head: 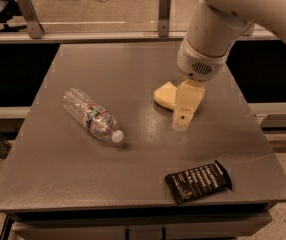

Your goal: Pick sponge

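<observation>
One end effector [182, 121], partly covering sponge [163, 95]

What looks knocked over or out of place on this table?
The clear bottle lies on its side, left of centre, capped, no spill visible. The black packet sits askew near the front edge. The gripper hangs by the sponge, hiding part of it.

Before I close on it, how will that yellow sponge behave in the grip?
The sponge looks like thick foam, so it will probably squash rather than resist. It seems light and may slide on the smooth table if nudged. Lying flat, it should not roll. The gripper hides its right end.
</observation>
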Controlling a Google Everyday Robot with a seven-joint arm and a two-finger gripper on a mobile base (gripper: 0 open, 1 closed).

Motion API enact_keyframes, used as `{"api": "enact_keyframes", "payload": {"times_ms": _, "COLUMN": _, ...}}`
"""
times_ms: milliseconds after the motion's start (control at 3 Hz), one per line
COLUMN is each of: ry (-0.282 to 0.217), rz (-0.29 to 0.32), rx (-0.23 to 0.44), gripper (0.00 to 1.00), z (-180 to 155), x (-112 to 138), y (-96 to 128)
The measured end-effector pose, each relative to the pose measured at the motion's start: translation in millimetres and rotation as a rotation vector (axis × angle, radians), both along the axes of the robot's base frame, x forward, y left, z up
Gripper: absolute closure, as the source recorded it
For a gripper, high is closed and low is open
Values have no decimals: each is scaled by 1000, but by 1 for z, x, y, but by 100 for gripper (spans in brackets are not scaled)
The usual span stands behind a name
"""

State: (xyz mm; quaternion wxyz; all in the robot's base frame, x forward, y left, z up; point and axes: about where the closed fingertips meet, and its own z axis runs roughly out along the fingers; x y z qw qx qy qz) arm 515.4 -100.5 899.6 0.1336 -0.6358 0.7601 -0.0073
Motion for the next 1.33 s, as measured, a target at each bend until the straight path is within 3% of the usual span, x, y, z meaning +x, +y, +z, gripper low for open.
{"api": "enact_keyframes", "payload": {"times_ms": 667, "ry": 107, "rz": -80, "rx": 1, "gripper": 0, "z": -50, "x": 17, "y": 17}}
{"api": "enact_keyframes", "payload": {"times_ms": 1333, "ry": 117, "rz": -178, "rx": -42, "gripper": 0, "z": -65, "x": 38, "y": 7}}
